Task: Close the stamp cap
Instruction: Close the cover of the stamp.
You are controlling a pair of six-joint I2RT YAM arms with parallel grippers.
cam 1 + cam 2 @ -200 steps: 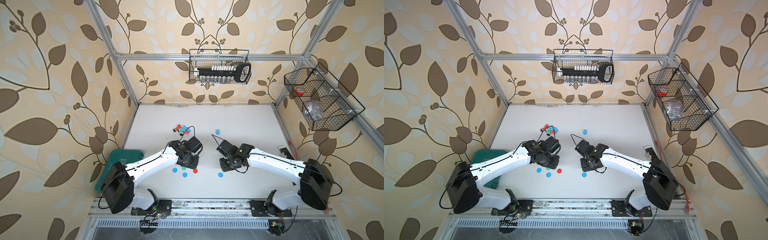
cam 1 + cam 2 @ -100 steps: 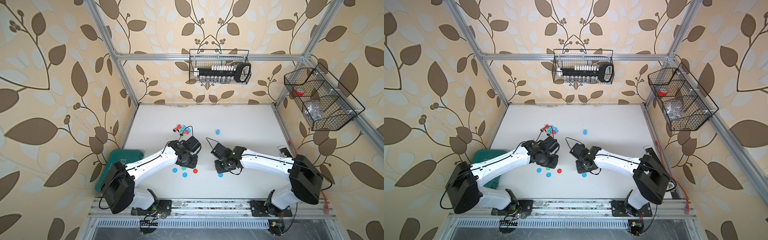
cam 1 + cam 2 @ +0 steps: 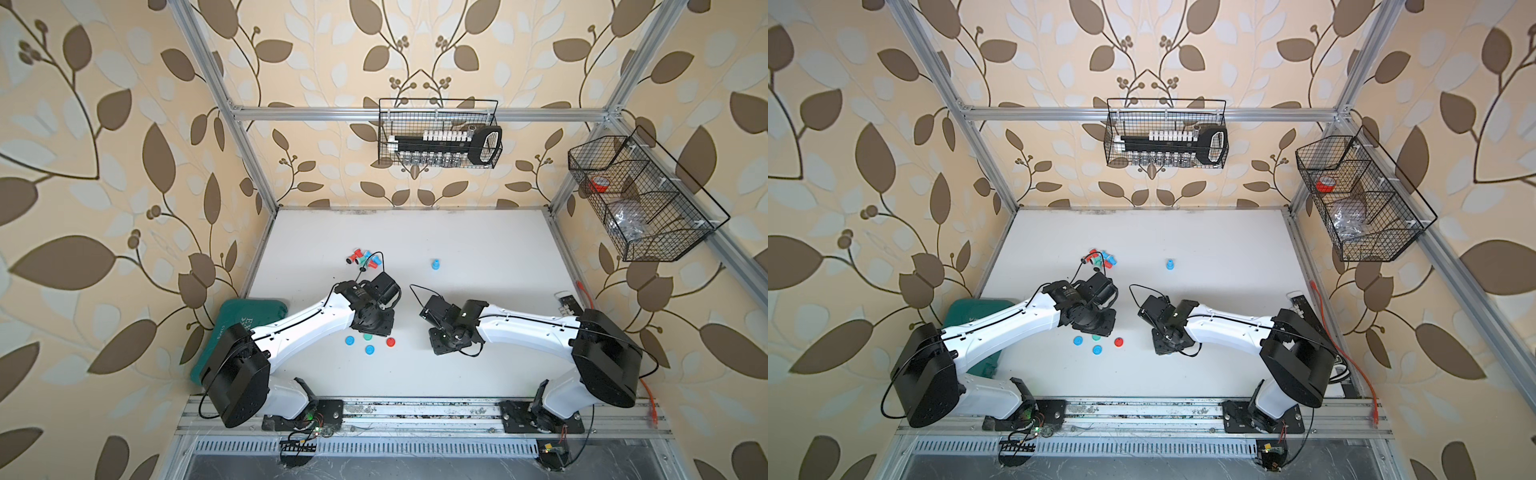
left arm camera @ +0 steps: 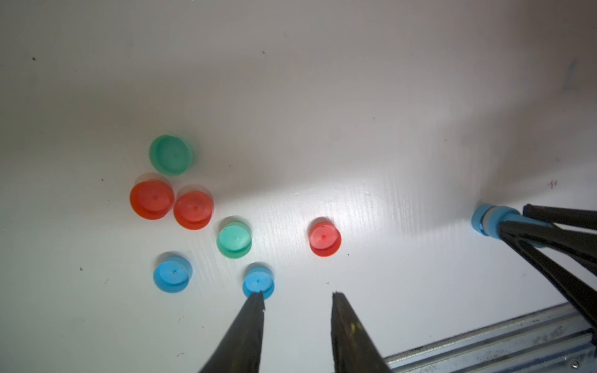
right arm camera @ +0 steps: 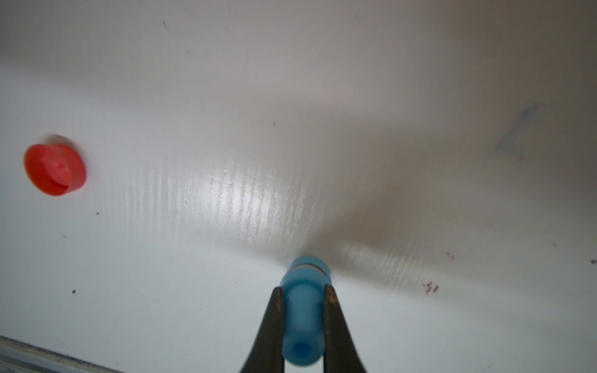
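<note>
While the right fingers [image 5: 274,318] are clamping the blue stamp [image 5: 302,310] by its barrel, the stamp's wide end is pointing down at the white tabletop [image 5: 226,97]. A blue cap [image 5: 308,263] is sitting at that end, in line with the barrel, with a thin dark seam showing between the two. Whether the cap is fully seated cannot be told. In both top views the right wrist is covering this grip, near the middle of the tabletop toward its front edge.

The left fingers [image 4: 253,319] are standing apart with nothing between them and hovering over a group of loose caps. In the left wrist view one fingertip is overlapping a loose blue cap [image 4: 258,281]; whether they are touching cannot be told. Two red caps [image 4: 151,200] are lying side by side and touching, with a green cap [image 4: 171,155] just beside them. A second green cap [image 4: 234,240], a single red cap [image 4: 324,239] and another blue cap [image 4: 172,272] are lying apart from one another.

In a top view a cluster of stamps [image 3: 363,258] is lying beyond the left arm, and a lone blue stamp [image 3: 435,264] is standing well apart from it.
</note>
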